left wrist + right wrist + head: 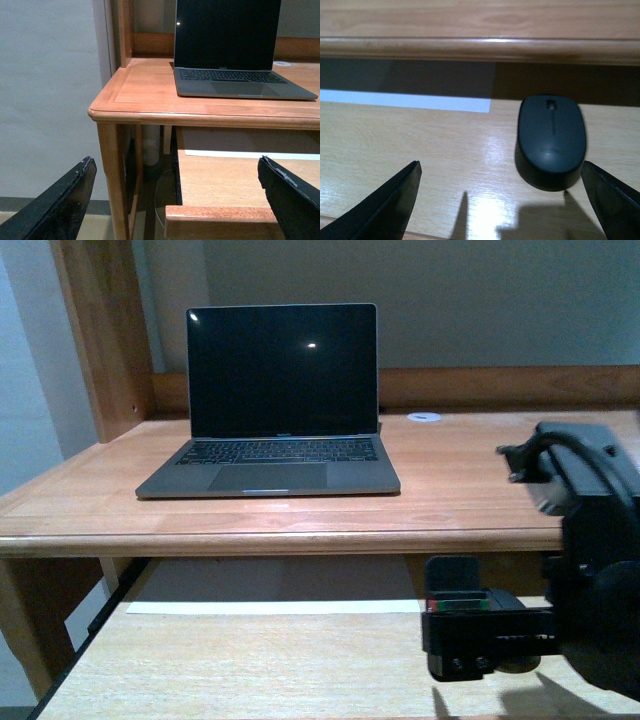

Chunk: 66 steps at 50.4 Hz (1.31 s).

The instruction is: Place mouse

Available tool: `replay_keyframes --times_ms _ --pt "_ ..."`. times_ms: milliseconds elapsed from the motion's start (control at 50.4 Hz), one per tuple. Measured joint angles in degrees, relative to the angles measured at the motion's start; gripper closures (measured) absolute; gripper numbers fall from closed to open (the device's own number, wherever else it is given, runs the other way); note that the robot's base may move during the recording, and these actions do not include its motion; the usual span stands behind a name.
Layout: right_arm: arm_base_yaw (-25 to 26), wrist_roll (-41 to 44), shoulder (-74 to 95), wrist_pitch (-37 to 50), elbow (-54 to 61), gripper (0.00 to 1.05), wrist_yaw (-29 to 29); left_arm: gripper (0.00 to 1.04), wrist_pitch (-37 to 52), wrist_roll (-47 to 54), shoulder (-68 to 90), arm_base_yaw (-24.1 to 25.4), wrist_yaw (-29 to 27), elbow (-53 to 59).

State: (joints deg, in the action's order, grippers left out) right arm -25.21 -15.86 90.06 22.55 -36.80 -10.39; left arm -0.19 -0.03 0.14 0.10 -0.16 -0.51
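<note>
The mouse point(551, 140) is a small matte black oval with a scroll wheel. It lies on the pale pull-out shelf point(420, 145), just below the desk's front edge point(480, 47). My right gripper point(500, 163) is open and low over the shelf. The mouse sits untouched between its fingers, close to one fingertip point(592, 177). In the front view the right gripper point(455, 620) hangs over the shelf's right side and hides the mouse. My left gripper point(176, 160) is open and empty, near the desk's left front corner point(102, 110).
A grey laptop point(270, 410) stands open on the wooden desk point(470, 490), with a small white disc point(423, 417) behind it. A white strip point(270, 607) lies at the back of the pull-out shelf point(250, 665). A wooden post point(100, 330) rises at the back left.
</note>
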Motion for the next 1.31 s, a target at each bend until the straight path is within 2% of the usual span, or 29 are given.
replay_keyframes --times_ms 178,357,555,813,1308 --pt "0.66 0.04 5.11 -0.87 -3.82 0.07 0.66 0.07 0.02 0.0 0.0 0.0 -0.04 0.0" --pt "4.68 0.48 9.29 -2.08 -7.52 0.07 0.24 0.07 0.02 0.0 0.0 0.0 -0.02 0.0" --pt "6.45 0.59 11.3 -2.8 -8.31 0.07 1.07 0.07 0.02 0.0 0.0 0.0 -0.02 0.0" --pt "7.08 0.96 14.49 -2.84 -10.97 0.07 1.77 0.07 0.02 0.0 0.0 0.0 -0.02 0.0" --pt "6.4 2.56 22.25 -3.82 -15.17 0.07 -1.09 0.07 0.02 0.0 0.0 0.0 -0.02 0.0"
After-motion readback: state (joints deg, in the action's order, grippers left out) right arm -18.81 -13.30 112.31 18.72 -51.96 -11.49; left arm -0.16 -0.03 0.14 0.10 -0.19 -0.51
